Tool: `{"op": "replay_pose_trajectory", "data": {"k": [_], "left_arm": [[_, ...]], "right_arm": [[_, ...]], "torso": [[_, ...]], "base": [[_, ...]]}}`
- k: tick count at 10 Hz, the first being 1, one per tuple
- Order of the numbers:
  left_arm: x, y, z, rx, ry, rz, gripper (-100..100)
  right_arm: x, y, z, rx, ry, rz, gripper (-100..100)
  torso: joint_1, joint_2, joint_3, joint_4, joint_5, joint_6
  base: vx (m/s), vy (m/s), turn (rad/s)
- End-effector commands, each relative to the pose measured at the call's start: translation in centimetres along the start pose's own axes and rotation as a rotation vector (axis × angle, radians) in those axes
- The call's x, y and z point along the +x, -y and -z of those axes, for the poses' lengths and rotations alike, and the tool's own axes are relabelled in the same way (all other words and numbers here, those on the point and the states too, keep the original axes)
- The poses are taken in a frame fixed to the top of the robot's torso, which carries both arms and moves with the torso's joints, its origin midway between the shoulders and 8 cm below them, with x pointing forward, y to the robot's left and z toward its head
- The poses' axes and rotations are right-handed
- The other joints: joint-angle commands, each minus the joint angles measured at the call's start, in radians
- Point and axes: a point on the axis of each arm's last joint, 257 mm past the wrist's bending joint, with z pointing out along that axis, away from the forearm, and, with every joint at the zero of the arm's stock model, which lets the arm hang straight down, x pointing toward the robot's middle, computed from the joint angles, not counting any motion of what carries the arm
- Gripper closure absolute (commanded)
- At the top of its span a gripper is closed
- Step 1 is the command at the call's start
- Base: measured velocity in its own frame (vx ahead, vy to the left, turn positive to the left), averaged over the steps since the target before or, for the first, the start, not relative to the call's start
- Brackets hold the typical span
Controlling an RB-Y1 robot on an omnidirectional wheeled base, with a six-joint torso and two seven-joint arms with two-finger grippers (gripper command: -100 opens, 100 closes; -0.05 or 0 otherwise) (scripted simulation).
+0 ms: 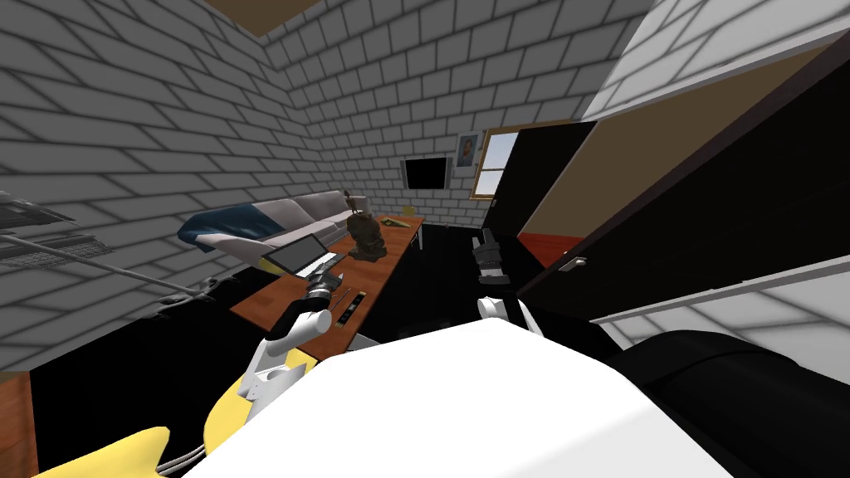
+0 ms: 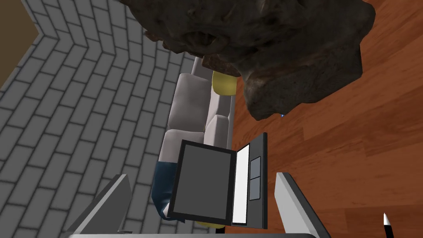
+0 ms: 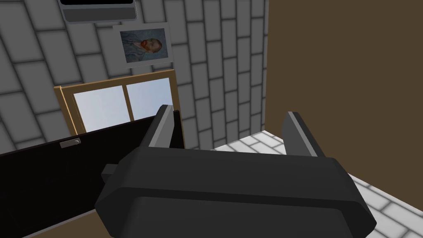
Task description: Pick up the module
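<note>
Counts: 1 sofa, 1 laptop, 1 module, 1 dark sculpture, 1 table, 2 grippers.

- Far left: sofa (image 1: 290,217), light grey with a blue throw, along the brick wall beside the table.
- Laptop (image 1: 303,256): open, on the table's left edge by the sofa. In the left wrist view it sits framed between the fingers, further out, not touched.
- Left gripper (image 1: 329,285): over the near part of the table (image 1: 266,305). Fingers (image 2: 120,196) spread wide, nothing held.
- Module (image 1: 352,306): thin dark strip with pale patches, flat on the wood. It's just right of the left gripper and slightly nearer to me. Near the hand but apart, outside the fingers.
- Small white-tipped sliver (image 2: 386,219) on the wood beyond one finger; can't tell what it is.
- Sculpture (image 1: 366,235): dark, lumpy, mid-table, beyond the laptop and the hand.
- Right gripper (image 1: 490,261): well right of the table, over a black area. Its fingers (image 3: 164,124) are parted, holding nothing.
</note>
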Motion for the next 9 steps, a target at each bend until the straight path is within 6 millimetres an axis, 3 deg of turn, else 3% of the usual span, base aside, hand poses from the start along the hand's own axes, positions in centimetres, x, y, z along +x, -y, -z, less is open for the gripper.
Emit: {"op": "replay_pose_trajectory", "data": {"k": [1,3,5,6,8,9], "left_arm": [[-1.7,-1.6,-0.4,-0.059,0.036,0.032,-100],[-3.3,-3.6,-0.6,-0.128,0.076,0.061,-100],[-3.5,-4.5,-0.5,-0.163,0.088,0.061,-100],[-4.9,-5.8,-0.6,-0.208,0.118,0.089,-100],[-5.1,-6.6,-0.4,-0.240,0.130,0.089,-100],[-6.4,-8.0,-0.3,-0.287,0.161,0.114,-100]], "right_arm": [[0.0,0.0,0.0,0.000,0.000,0.000,0],[0.0,0.0,0.0,0.000,0.000,0.000,0],[0.0,0.0,0.0,0.000,0.000,0.000,0],[0.0,0.0,0.0,0.000,0.000,0.000,0],[0.0,0.0,0.0,0.000,0.000,0.000,0],[0.0,0.0,0.0,0.000,0.000,0.000,0]], "torso": [[0.000,0.000,0.000,0.000,0.000,0.000],[-0.001,-0.001,-0.001,0.000,0.000,0.000],[0.000,-0.002,-0.001,0.000,0.000,0.000],[0.000,0.000,0.000,0.000,0.000,0.000],[0.000,-0.001,-0.001,0.000,0.000,0.000],[0.001,0.000,0.000,0.000,0.000,0.000]], "base": [[0.054,-0.031,0.039],[0.061,-0.033,0.040],[0.045,-0.018,0.009],[0.050,-0.025,0.029],[0.036,-0.017,0.013],[0.047,-0.007,0.022]]}}
